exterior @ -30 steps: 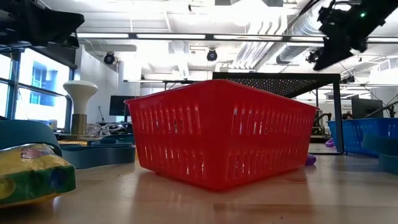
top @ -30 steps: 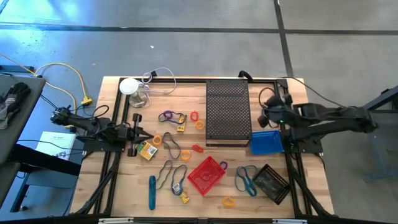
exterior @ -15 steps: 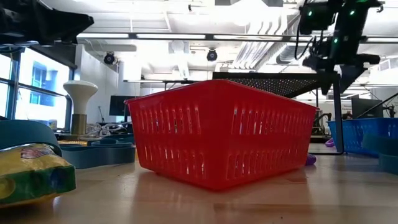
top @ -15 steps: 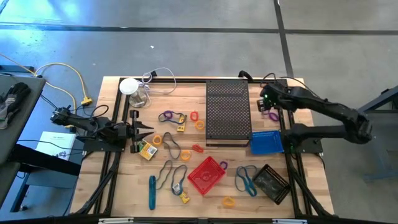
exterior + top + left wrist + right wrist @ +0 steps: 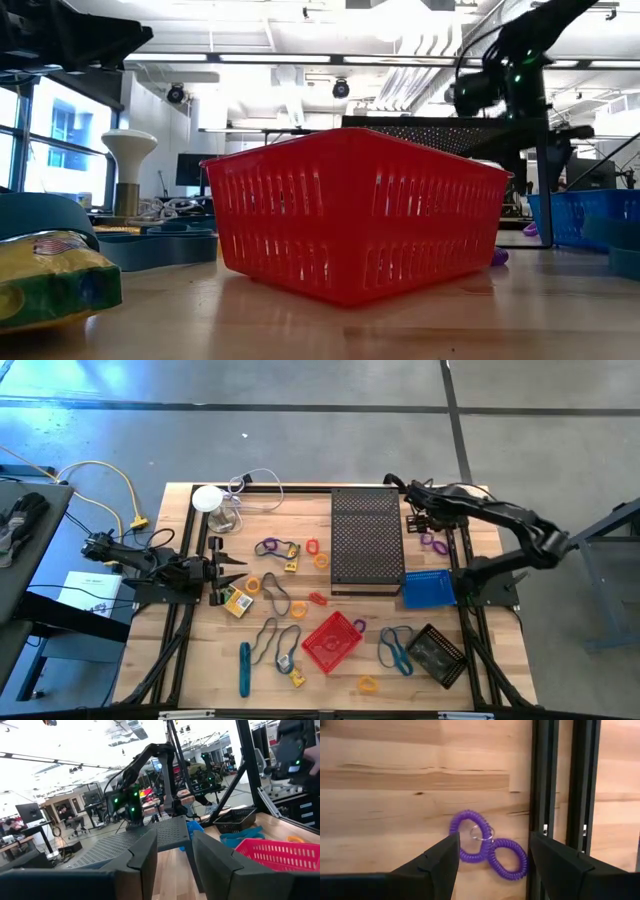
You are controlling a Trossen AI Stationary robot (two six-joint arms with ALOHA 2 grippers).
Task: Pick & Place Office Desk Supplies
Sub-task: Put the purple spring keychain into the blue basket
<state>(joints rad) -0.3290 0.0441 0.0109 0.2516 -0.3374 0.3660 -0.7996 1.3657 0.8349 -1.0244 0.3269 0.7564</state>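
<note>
At the upper right of the high view, reaching in with the right gripper [image 5: 418, 512], just right of the one black perforated tray [image 5: 366, 540] and just above a purple coil [image 5: 432, 542] lying flat on the bench [image 5: 200, 660]. In the right wrist view, keeping the right gripper [image 5: 493, 840] about half open and empty, framing that purple coil [image 5: 467, 813] between the two fingers without touching it, right beside a dark frame rail.

At the left of the high view, waiting with the left gripper [image 5: 225, 568] partly parted and gripping nothing, pointing toward the middle of the frame. In the left wrist view, showing a clear gap at the left gripper [image 5: 175, 850], with the tray and baskets well beyond it.

Counting three baskets in the lower half of the high view: one red basket [image 5: 332, 639], one blue basket [image 5: 428, 588], one black basket [image 5: 437, 653]. Counting three small yellow packets [image 5: 237, 601], the nearest lying just below the left gripper. Counting one teal stick [image 5: 244, 668] at the lower left, well apart from both grippers. Noting one more purple loop [image 5: 268, 547] left of the tray, among several orange and red rings too small for a sure count.
</note>
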